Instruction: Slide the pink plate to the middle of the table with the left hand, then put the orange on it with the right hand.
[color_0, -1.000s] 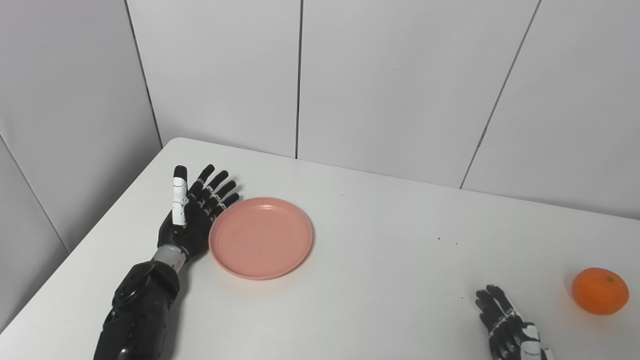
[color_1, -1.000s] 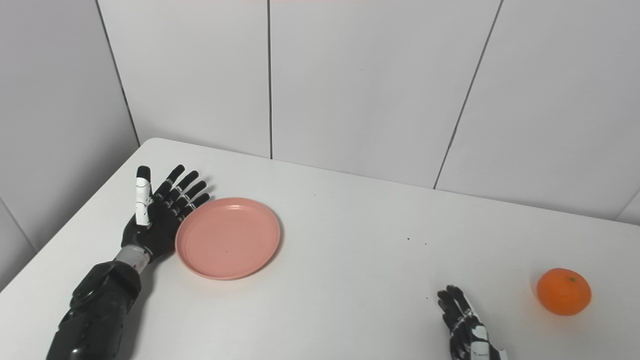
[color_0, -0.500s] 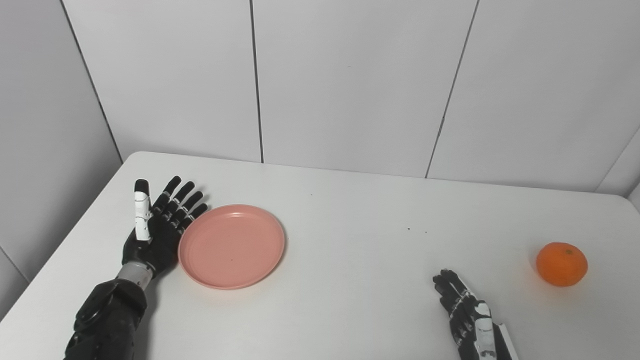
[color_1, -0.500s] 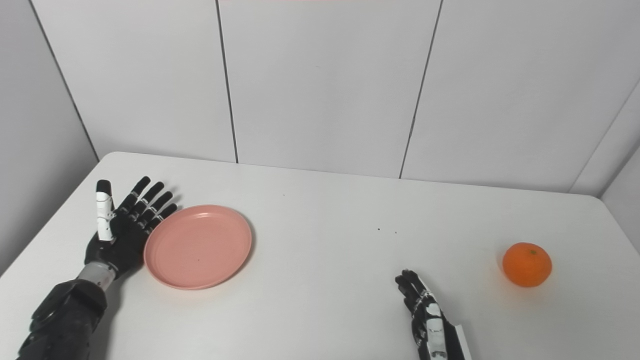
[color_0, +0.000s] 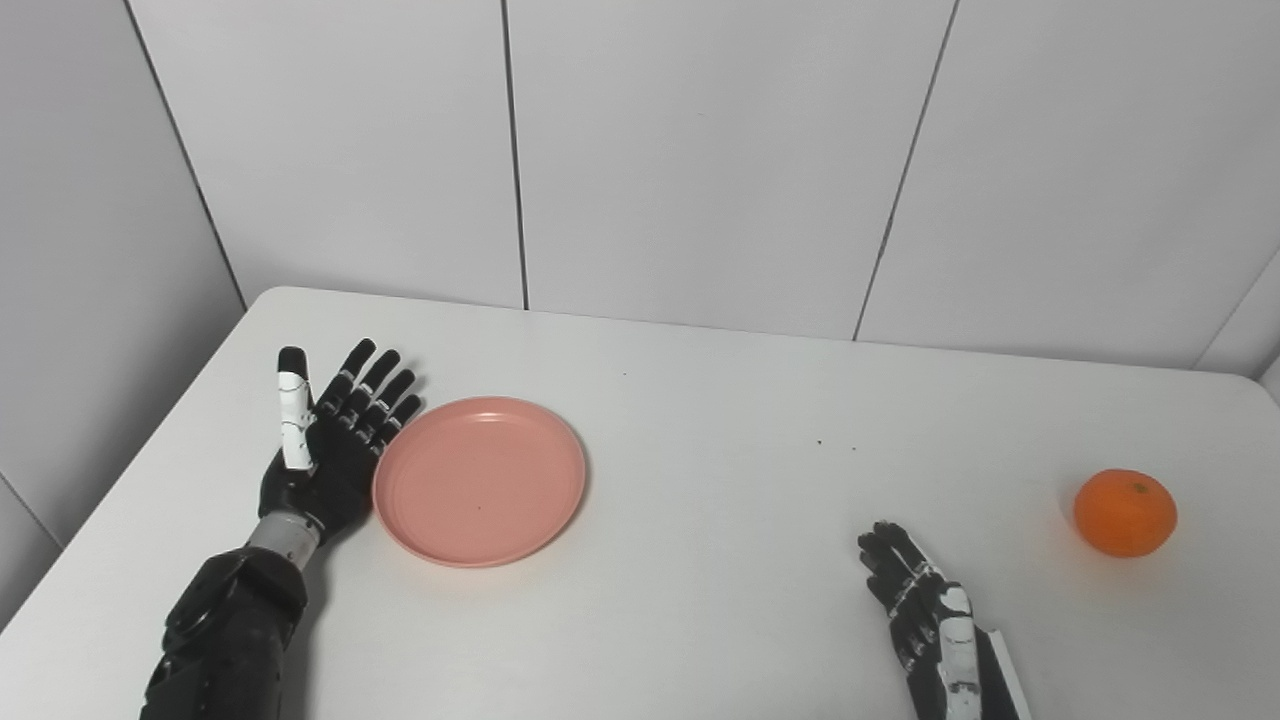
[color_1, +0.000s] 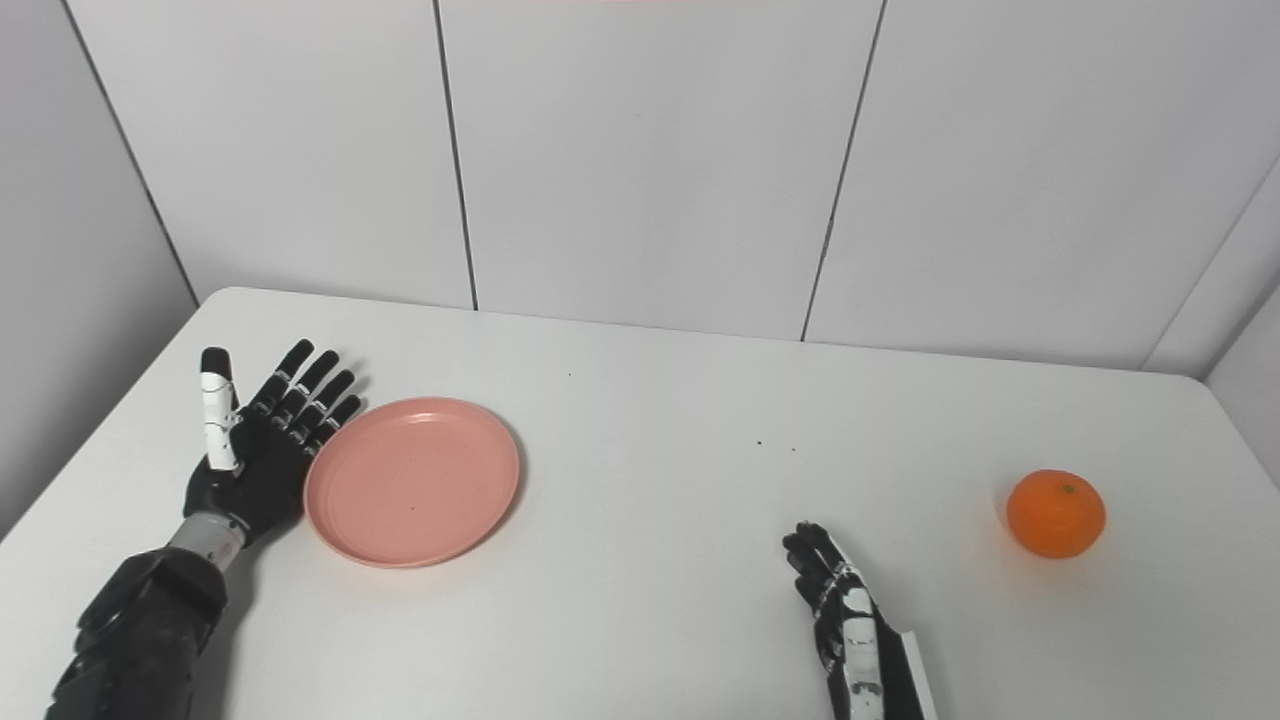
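We set left robot hand (color_0: 325, 450) open, empty, against round pink plastic plate (color_0: 480, 480) for pushing | right robot hand (color_0: 925, 620) open, empty, waits near round orange (color_0: 1125, 513)

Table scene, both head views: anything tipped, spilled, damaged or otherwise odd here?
Nothing stands out. The pink plate lies flat and empty on the table, the open left hand beside its left rim. The orange sits alone at far right, apart from the open right hand. A few tiny dark specks mark the tabletop.

Setting: test booth or lab bay. Plain white rounded-corner table (color_0: 700, 420), enclosed beyond the fingertips and on both sides by bare pale grey wall panels (color_0: 700, 150) with dark vertical seams.
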